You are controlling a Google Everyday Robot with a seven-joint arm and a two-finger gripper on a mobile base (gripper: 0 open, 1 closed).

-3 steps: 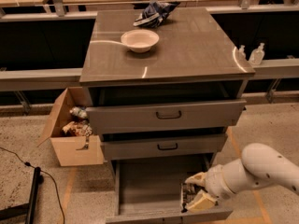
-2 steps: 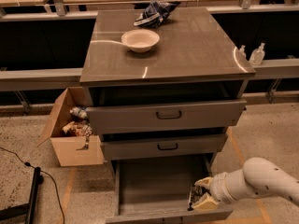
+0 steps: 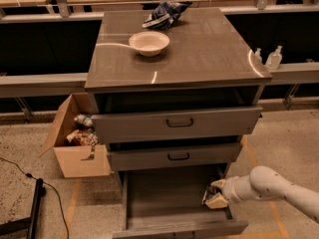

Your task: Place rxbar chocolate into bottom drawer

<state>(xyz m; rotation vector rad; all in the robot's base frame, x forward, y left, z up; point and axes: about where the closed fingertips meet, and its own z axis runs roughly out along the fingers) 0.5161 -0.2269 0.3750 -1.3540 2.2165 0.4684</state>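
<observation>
The bottom drawer (image 3: 149,195) is pulled out, a wide shallow grey tray under two upper drawers. My gripper (image 3: 214,197) is low inside it, against its right wall, at the end of the white arm (image 3: 271,185) that reaches in from the right. A small dark piece (image 3: 206,196) shows at the gripper's left tip; it looks like the rxbar chocolate, mostly hidden by the gripper. I cannot tell whether it rests on the drawer floor.
The cabinet top (image 3: 209,49) holds a white bowl (image 3: 149,43) and a blue-and-white patterned bag (image 3: 163,14). An open cardboard box (image 3: 75,143) with clutter stands at the cabinet's left. Two bottles (image 3: 266,59) stand at the right. A black cable (image 3: 37,203) lies on the floor.
The arm has dropped lower and stretched flatter, and the gripper has settled deeper into the bottom drawer near its right wall. Nothing else has moved.
</observation>
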